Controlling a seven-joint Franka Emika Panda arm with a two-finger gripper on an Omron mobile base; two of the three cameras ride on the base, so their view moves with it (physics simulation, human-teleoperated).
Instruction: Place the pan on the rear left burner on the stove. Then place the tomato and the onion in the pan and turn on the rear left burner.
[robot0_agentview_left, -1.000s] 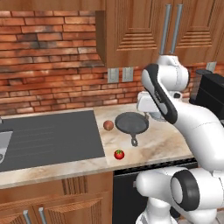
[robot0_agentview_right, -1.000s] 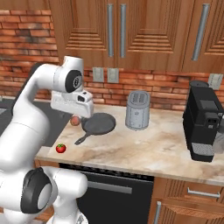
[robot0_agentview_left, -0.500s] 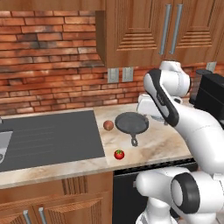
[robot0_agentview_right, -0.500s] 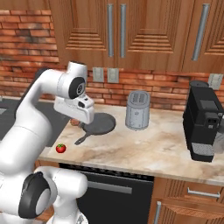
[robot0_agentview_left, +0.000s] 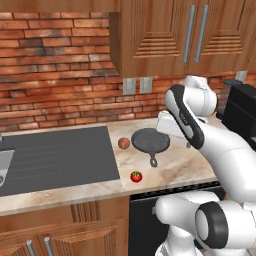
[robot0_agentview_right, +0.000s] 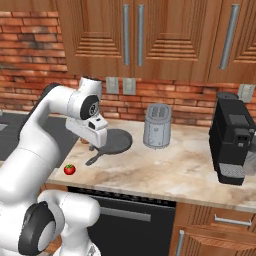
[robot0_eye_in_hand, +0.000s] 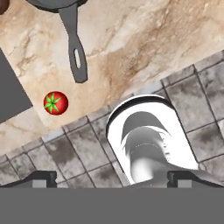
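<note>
The grey pan (robot0_agentview_left: 150, 141) lies on the marble counter with its dark handle (robot0_agentview_left: 153, 161) pointing at the front edge. The brown onion (robot0_agentview_left: 124, 143) rests just left of it. The red tomato (robot0_agentview_left: 135, 176) sits near the counter's front edge. My gripper (robot0_agentview_right: 96, 144) hangs open above the near side of the pan (robot0_agentview_right: 116, 140), holding nothing. In the hand view the gripper (robot0_eye_in_hand: 111, 177) looks down over the counter edge, with the pan handle (robot0_eye_in_hand: 75, 48), the tomato (robot0_eye_in_hand: 55, 103) and a sliver of the onion (robot0_eye_in_hand: 2, 5) above it. The stove is out of view.
A dark grey counter slab (robot0_agentview_left: 60, 155) with a sink edge (robot0_agentview_left: 2, 165) lies left of the marble. A metal toaster (robot0_agentview_right: 157, 126) stands behind the pan's right side and a black coffee machine (robot0_agentview_right: 234, 140) further right. Wall cabinets hang overhead.
The hand has come down a little and swung slightly over the pan's near side, jaws still wide. Pan, onion and tomato have not moved.
</note>
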